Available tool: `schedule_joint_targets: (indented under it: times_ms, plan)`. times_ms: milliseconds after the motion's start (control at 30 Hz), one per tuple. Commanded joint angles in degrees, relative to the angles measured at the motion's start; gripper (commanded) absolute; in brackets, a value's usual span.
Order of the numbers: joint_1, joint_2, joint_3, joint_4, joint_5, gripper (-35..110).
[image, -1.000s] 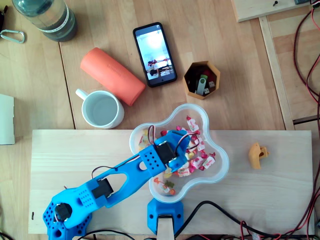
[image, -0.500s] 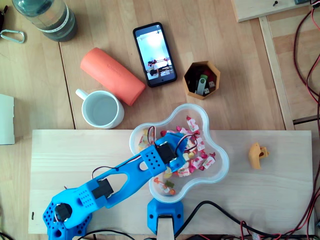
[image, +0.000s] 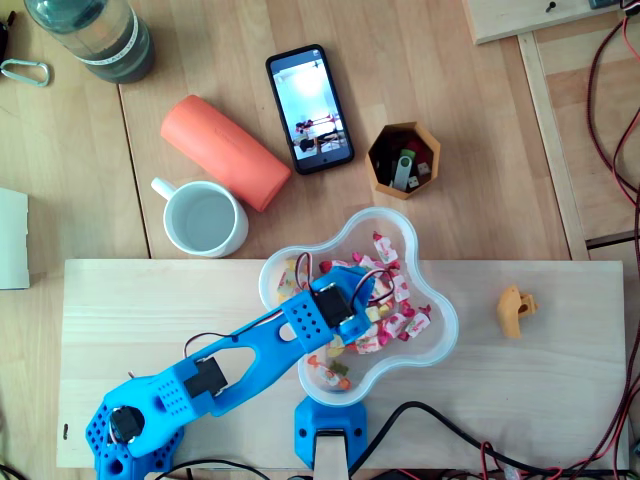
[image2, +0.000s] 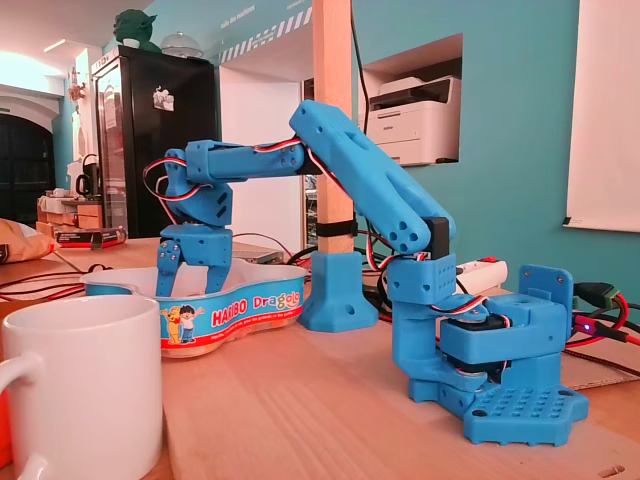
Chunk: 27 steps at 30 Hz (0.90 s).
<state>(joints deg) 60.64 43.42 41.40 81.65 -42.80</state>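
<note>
You're hovering the tool (image2: 192, 285) over the candy bowl (image2: 250, 310), jaws standing partly open. Nothing's gripped yet; the candies (image: 400, 320) are all lying inside.

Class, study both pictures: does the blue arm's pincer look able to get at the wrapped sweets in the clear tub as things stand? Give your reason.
Probably yes. The pincer hangs open, pointing down over the lidless tub, with the sweets right below and nothing between.

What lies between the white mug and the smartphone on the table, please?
In the overhead view, an orange cylinder lies on its side between the white mug and the smartphone, slanting across the stretch between them.
</note>
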Motion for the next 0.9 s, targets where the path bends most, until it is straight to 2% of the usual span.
schedule_joint_targets:
  times_ms: [0,300,867]
  plan:
    - [1.23,2.2,0.18,0.7,-1.14,21]
    - [1.23,1.14,0.26,0.09,-1.05,10]
    - [1.23,1.23,-0.97,0.7,0.0,-2]
